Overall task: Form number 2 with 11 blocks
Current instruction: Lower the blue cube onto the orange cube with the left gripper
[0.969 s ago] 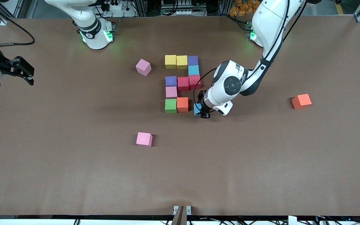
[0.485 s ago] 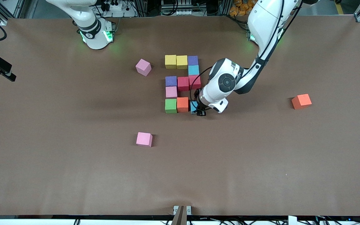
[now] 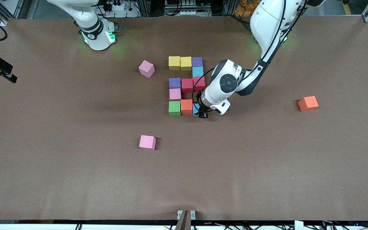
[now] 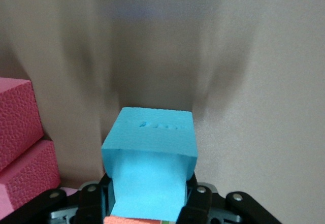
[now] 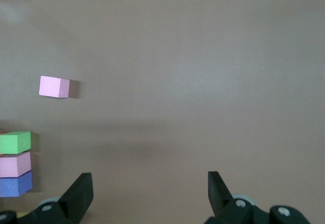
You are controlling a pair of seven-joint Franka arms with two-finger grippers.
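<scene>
Beside orange block point(image 3: 186, 106): L end effector point(image 3: 200, 112) w/ blue block point(image 4: 150, 155).

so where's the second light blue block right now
In the front view it's gripped in the left gripper, beside the orange block in the digit's row nearest the camera: light blue block.

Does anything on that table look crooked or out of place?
Mostly tidy. The pink cube beside the yellow ones sits twisted, not square with the figure. Another pink cube and an orange cube lie loose, apart from it. The left hand holds a blue cube.
</scene>
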